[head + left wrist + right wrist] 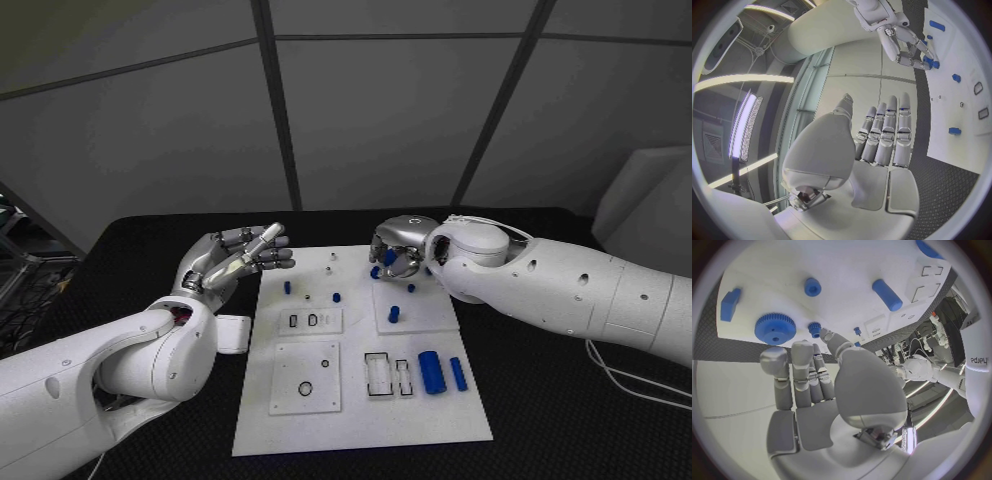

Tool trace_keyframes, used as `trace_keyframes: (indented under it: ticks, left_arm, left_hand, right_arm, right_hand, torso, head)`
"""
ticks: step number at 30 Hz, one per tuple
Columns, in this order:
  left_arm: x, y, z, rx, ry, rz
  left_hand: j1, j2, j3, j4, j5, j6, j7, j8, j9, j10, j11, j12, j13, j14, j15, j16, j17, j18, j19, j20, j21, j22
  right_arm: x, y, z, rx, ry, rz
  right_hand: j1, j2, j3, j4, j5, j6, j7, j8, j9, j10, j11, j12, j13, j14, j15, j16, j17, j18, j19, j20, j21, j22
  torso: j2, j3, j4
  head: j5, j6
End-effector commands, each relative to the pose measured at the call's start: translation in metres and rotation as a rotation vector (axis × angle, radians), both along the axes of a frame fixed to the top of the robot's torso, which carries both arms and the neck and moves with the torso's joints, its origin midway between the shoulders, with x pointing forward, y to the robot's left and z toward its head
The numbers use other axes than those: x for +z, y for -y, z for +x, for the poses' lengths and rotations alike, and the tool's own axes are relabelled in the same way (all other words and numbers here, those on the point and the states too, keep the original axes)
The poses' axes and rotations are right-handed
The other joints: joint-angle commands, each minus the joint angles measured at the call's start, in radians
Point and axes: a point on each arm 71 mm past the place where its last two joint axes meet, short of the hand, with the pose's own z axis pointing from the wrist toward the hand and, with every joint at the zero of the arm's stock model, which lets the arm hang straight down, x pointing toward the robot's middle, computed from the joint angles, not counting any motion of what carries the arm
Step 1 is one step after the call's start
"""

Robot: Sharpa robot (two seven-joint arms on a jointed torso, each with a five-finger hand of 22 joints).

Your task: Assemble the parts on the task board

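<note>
The white task board [361, 420] lies in the middle of the black table. My right hand [401, 250] hovers over its far part, fingers curled, reaching for a small blue part [389, 257] at its fingertips [814, 329]. Just beside those fingertips a blue gear [775, 328] lies on the board [848, 270]. My left hand [238, 260] is raised left of the board, fingers straight and apart, holding nothing [886, 135]. A thick blue cylinder [431, 372] and a slim blue bar [457, 374] lie near the board's right edge.
A blue peg [394, 314] and small blue pieces [336, 297] stand on the board's far half. Two rectangular recesses [378, 375] sit beside the cylinder. A square sub-plate with a ring [307, 378] lies at the near left. Black table surrounds the board.
</note>
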Motion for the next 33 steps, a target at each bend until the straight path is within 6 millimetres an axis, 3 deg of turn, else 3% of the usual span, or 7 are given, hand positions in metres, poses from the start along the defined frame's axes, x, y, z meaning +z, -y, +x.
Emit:
trace_keyframes:
  ticks: [1,17,33]
  left_arm:
    - [0.002,0.0019,-0.0004,-0.018,0.014,-0.002]
    - [0.0013,0.0019,0.0005,-0.02,0.009,-0.001]
    - [0.0005,0.002,0.0015,-0.02,0.006,0.0]
  left_hand:
    - [0.003,0.006,0.001,-0.005,-0.005,0.004,0.001,-0.006,-0.002,-0.004,0.003,-0.005,-0.001,-0.005,0.003,-0.006,0.002,-0.019,0.008,0.0,0.005,0.001]
    - [0.002,0.007,0.001,-0.005,-0.005,0.004,0.002,-0.007,-0.002,-0.004,0.003,-0.006,-0.001,-0.006,0.004,-0.007,0.002,-0.019,0.008,0.0,0.005,0.001]
    - [0.0,0.008,0.0,-0.005,-0.005,0.004,0.003,-0.008,-0.002,-0.006,0.004,-0.008,-0.001,-0.008,0.004,-0.01,0.003,-0.019,0.008,0.0,0.006,0.001]
  right_arm:
    - [-0.0004,-0.0002,0.0015,-0.005,-0.005,-0.034]
    - [-0.0026,-0.0057,0.0037,0.005,-0.017,-0.042]
    - [-0.0039,-0.008,0.0069,0.005,-0.018,-0.039]
  right_hand:
    - [0.006,-0.001,0.003,0.007,-0.004,-0.009,0.0,-0.003,0.0,-0.001,0.0,-0.002,0.002,0.021,0.007,0.021,0.019,-0.023,0.012,-0.002,0.016,0.017]
    - [0.015,0.011,0.05,0.026,0.003,0.006,-0.002,-0.001,0.002,0.058,-0.011,0.002,0.006,0.029,-0.001,0.161,0.168,-0.044,0.068,-0.005,0.108,0.154]
    - [0.032,0.02,0.112,0.031,-0.03,0.019,0.001,0.001,0.003,0.081,-0.012,-0.002,0.005,0.022,-0.002,0.21,0.209,-0.048,0.075,-0.004,0.137,0.192]
  torso:
    - [0.005,0.0018,-0.0014]
    - [0.013,0.004,-0.0012]
    - [0.018,0.0051,-0.0036]
  head:
    - [0.002,-0.001]
    - [0.008,-0.007]
    - [0.012,-0.012]
